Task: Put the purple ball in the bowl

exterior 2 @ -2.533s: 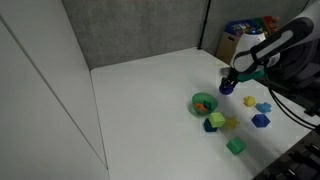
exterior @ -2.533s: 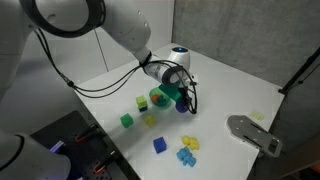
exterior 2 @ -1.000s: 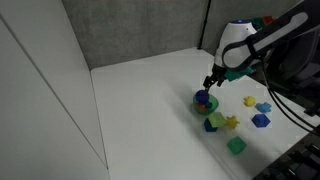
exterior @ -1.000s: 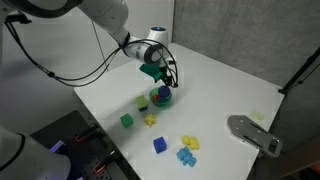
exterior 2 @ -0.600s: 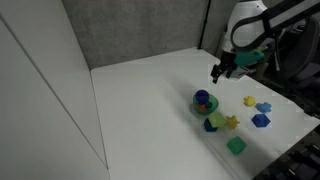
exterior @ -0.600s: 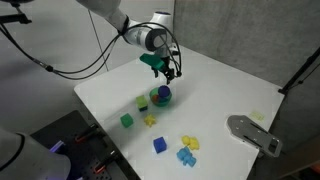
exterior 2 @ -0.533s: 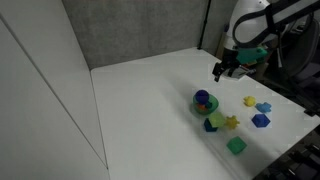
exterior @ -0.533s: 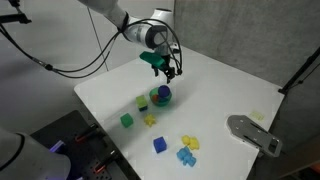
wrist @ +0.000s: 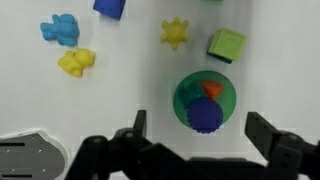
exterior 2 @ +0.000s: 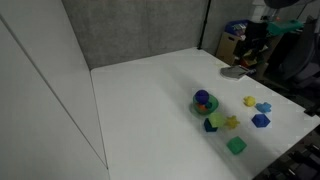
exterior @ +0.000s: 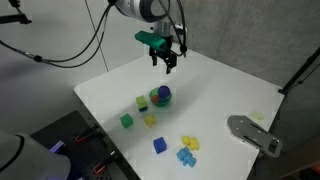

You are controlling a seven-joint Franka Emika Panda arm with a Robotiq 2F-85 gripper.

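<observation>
One ball (wrist: 206, 117) lies in the one bowl (wrist: 180, 92), against an orange piece (wrist: 212, 89). It is round, so it has no long axis or heading. The gripper (exterior: 166, 65) hangs high over the table (exterior: 235, 90), its fingers apart and empty. Near the bowl in the wrist view are one green cube (wrist: 226, 44), one yellow star (wrist: 176, 33) and one blue cube (wrist: 110, 7).

A robot lab is shown. A big flat white table (exterior: 235, 95) is set in front of plain grey walls (exterior 2: 130, 30). Thin black cables (exterior: 62, 63) are hung in the air. Small bright plastic toy blocks (exterior: 187, 150) are laid out on the table.
</observation>
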